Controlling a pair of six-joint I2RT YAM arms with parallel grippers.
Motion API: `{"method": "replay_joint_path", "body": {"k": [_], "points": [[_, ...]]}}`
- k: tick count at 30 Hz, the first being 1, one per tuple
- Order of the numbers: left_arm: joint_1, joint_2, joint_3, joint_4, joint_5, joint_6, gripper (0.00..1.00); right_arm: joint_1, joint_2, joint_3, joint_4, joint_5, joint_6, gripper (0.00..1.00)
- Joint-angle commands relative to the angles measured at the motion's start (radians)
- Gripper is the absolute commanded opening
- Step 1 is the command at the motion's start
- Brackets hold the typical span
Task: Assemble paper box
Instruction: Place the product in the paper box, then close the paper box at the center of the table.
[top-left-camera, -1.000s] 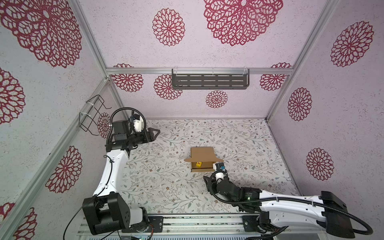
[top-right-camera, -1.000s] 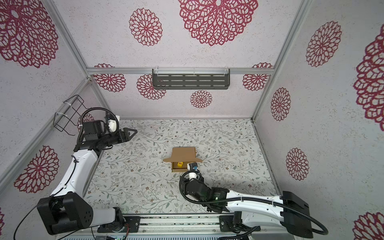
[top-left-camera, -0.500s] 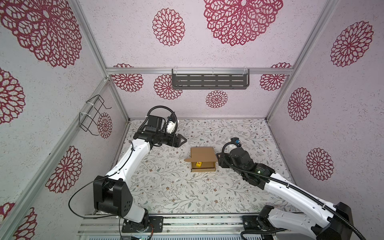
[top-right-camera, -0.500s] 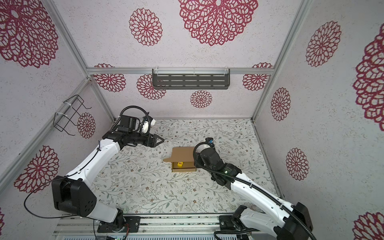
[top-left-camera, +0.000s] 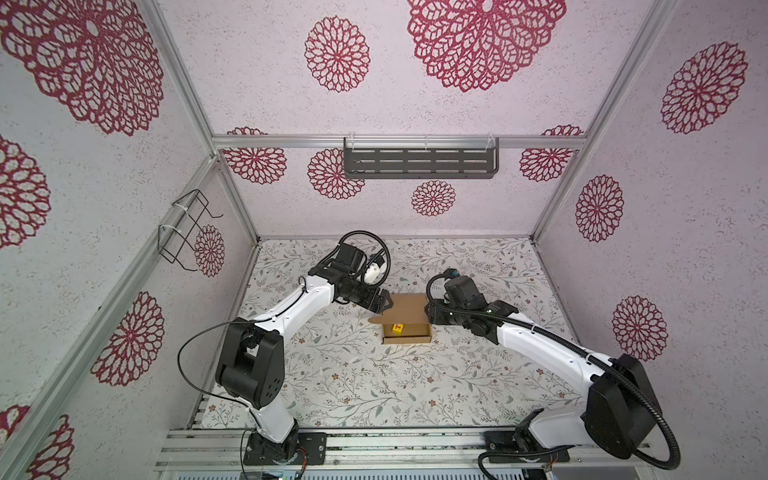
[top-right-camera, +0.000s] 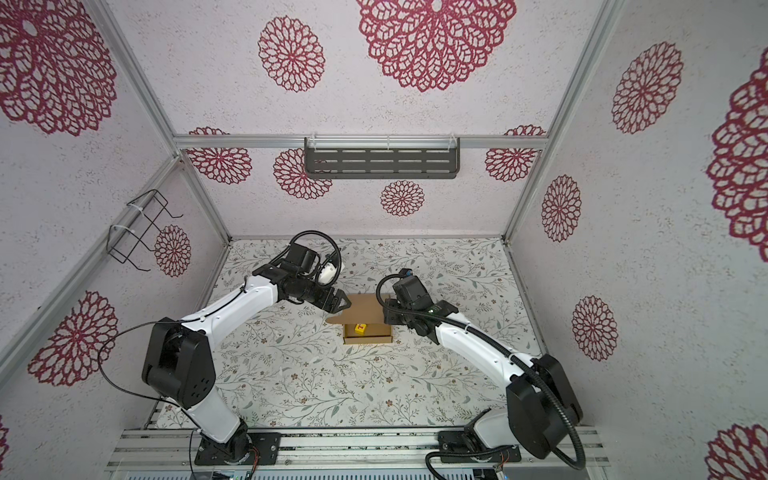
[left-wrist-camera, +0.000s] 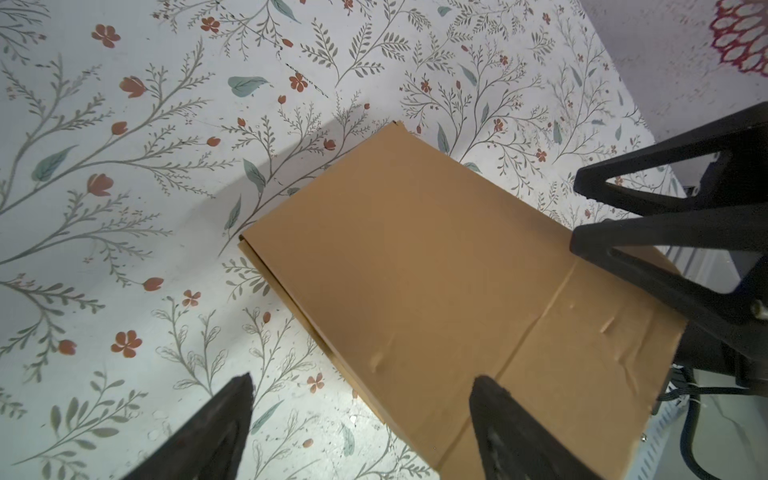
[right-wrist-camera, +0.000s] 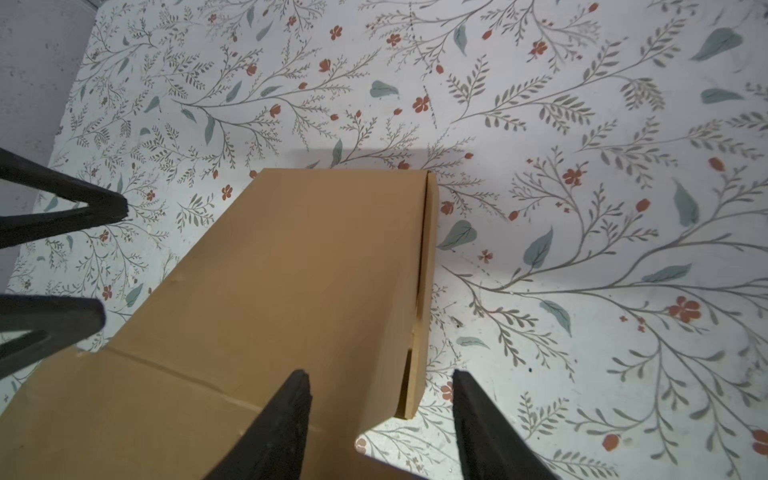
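The paper box (top-left-camera: 407, 332) is a shallow tan cardboard box in the middle of the floral table, seen in both top views, with its lid (top-left-camera: 409, 307) raised at the back. My left gripper (top-left-camera: 384, 305) stands open at the lid's left edge. In the left wrist view its jaws (left-wrist-camera: 363, 382) straddle that edge without touching the paper box (left-wrist-camera: 415, 257). My right gripper (top-left-camera: 430, 318) is open at the lid's right edge. In the right wrist view its jaws (right-wrist-camera: 380, 374) straddle the lid's side flap (right-wrist-camera: 426, 291), with a gap on each side.
A small yellow cube (top-left-camera: 398, 329) with a red mark lies inside the box. A grey slotted shelf (top-left-camera: 419, 162) hangs on the back wall and a wire basket (top-left-camera: 187, 232) on the left wall. The arms' base rail (top-left-camera: 374, 440) runs along the front edge.
Both arms have swung in to the box: the left from the left wall to the lid's left edge, the right from in front round to its right side. The left jaws have widened.
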Motion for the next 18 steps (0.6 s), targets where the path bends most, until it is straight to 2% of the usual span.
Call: {"method": "replay_joint_path", "body": {"k": [1, 18], "points": [[-0.019, 0.019, 0.014, -0.002, -0.079, 0.039, 0.86, -0.006, -0.010, 0.009, 0.000, -0.028, -0.036, 0.57], [-0.056, 0.055, -0.029, 0.012, -0.149, 0.068, 0.87, -0.008, 0.001, -0.091, 0.095, -0.040, -0.019, 0.57]]}}
